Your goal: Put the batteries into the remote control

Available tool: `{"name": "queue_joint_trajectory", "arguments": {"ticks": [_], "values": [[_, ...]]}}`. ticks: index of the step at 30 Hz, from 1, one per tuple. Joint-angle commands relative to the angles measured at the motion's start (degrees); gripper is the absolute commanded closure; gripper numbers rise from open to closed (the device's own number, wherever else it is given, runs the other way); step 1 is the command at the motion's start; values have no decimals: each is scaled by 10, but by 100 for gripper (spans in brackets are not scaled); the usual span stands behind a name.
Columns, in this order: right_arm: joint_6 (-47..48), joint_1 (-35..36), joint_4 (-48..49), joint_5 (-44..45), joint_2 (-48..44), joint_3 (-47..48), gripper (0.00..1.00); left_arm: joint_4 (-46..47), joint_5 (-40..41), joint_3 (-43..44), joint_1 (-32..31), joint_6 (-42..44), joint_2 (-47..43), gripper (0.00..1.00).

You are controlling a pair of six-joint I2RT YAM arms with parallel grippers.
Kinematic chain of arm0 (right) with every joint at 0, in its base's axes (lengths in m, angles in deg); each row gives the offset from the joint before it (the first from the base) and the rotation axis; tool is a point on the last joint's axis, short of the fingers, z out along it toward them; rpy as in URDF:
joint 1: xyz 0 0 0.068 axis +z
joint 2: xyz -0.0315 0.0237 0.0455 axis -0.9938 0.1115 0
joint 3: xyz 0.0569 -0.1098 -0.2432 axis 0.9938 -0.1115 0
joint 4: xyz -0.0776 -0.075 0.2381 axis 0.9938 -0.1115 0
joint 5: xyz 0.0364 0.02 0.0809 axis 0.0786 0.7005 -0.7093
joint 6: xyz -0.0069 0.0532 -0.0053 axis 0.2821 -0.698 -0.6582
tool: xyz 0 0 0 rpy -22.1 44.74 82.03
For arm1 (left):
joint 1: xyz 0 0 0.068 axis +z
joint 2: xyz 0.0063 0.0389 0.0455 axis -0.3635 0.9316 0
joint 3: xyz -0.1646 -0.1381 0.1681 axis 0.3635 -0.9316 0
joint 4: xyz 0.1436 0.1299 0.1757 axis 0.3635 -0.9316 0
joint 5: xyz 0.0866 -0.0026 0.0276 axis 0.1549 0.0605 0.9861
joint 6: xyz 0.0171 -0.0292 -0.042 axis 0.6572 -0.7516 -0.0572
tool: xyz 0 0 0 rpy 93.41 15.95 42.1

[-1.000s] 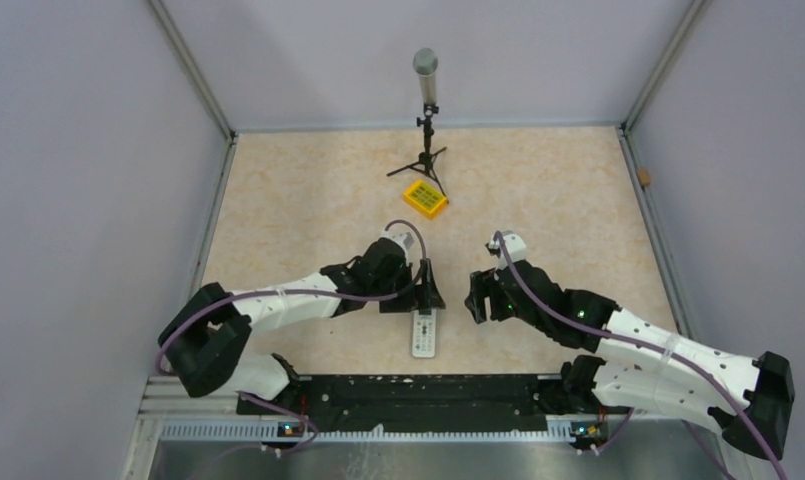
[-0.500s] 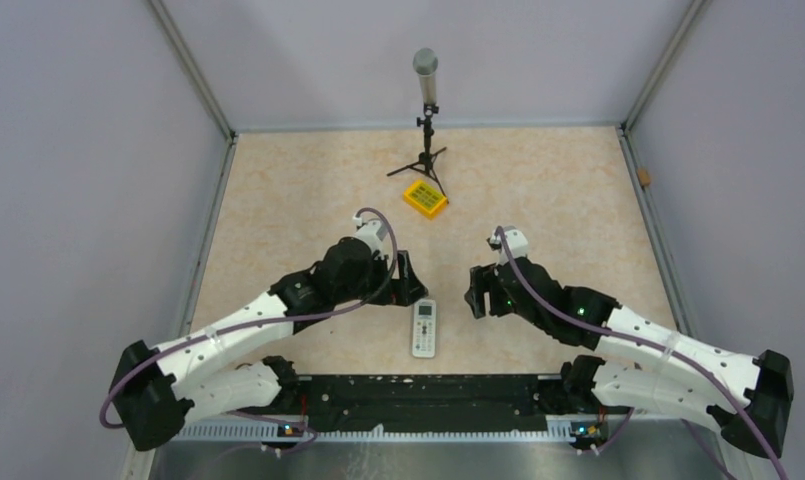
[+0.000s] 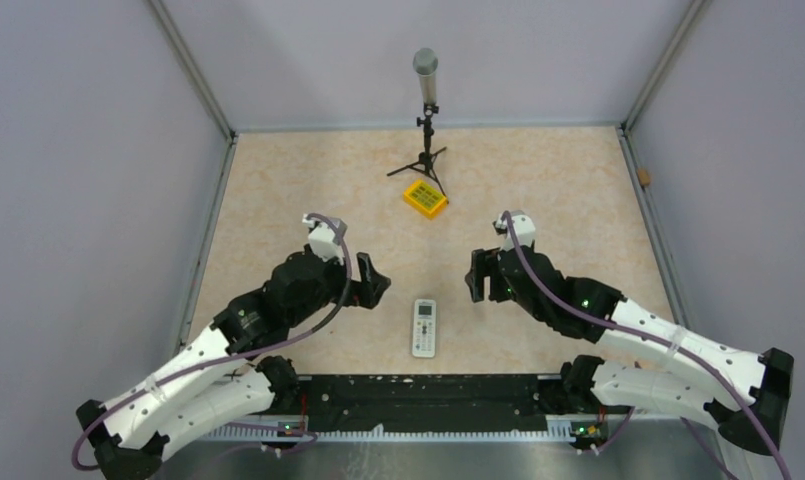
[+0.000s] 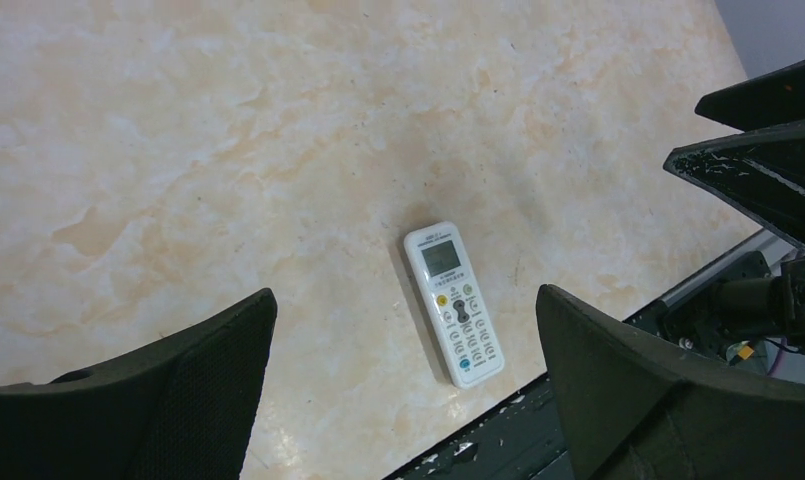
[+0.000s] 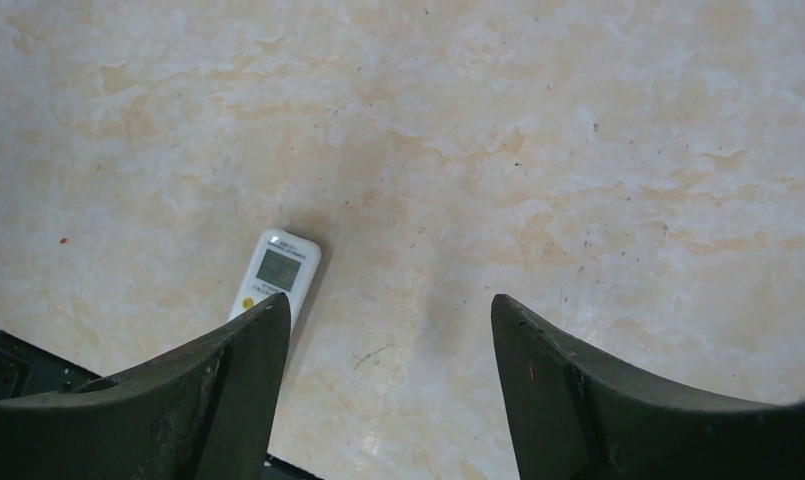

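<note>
The white remote control lies face up on the table near the front edge, screen end away from the arm bases. It also shows in the left wrist view and partly behind a finger in the right wrist view. My left gripper is open and empty, left of and above the remote. My right gripper is open and empty, to the remote's right. In the wrist views each gripper's two fingers stand wide apart over the table. No batteries are in view.
A yellow square box with green keys lies at the back middle, next to a small black tripod with a grey cylinder. A black rail runs along the table's front edge. Grey walls enclose the table.
My left gripper has drawn back to the left, away from the remote. The remote stays flat on the table. The right gripper has shifted slightly up.
</note>
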Motion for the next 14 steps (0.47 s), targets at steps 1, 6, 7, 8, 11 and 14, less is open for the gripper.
{"name": "queue_joint_trajectory", "arguments": {"ticks": [1,6,7,8,11,14], "values": [[12,-6,10,22,-11,11,28,-28,47,13,-1,25,-50,1],[20,-5,18,28,-29,3,28,-36,9,19,-1,9,-102,1],[23,-6,24,29,-34,1,28,-40,15,20,-1,9,-111,1],[26,-6,27,26,-38,-1,28,-45,23,20,-1,9,-120,1],[53,-5,51,-21,-53,-14,31,-54,43,16,-1,10,-139,1],[41,-6,46,4,-35,-5,29,-55,45,13,-1,9,-145,1]]}}
